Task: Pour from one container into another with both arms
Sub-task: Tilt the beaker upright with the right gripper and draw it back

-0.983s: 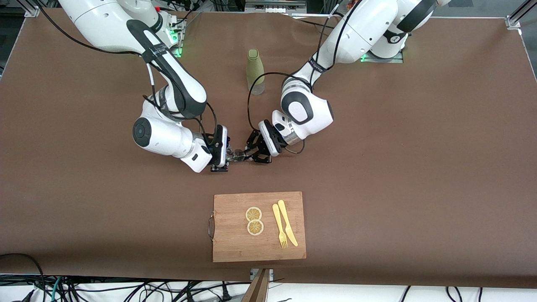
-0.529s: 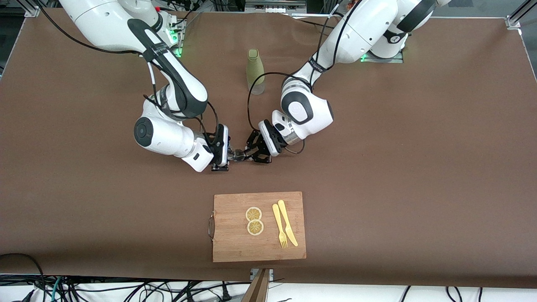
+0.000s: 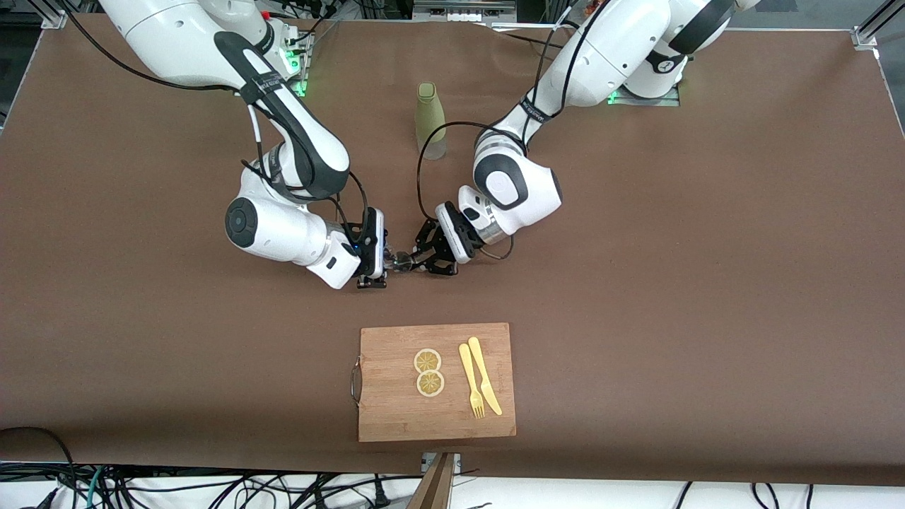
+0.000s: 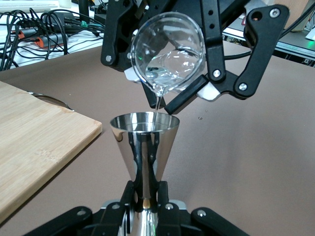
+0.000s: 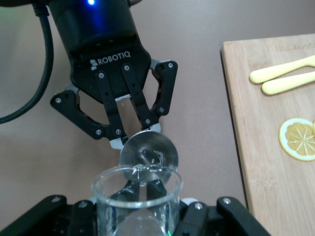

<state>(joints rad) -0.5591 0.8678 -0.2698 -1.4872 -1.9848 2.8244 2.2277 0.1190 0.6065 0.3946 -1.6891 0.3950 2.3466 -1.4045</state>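
Over the middle of the table my left gripper is shut on the narrow waist of the silver jigger, which it holds upright. My right gripper is shut on the small clear tumbler, tipped with its mouth over the jigger's upper cone. A thin stream of clear liquid runs from the tumbler's lip into the cone. In the right wrist view the tumbler sits between that gripper's fingers, with the jigger's rim just past it.
A tall olive-green bottle stands farther from the front camera than the grippers. A wooden cutting board lies nearer to the camera, with two lemon slices and a yellow fork and knife on it.
My right wrist has turned slightly, tipping the tumbler a little more. The left arm and the jigger have stayed in place.
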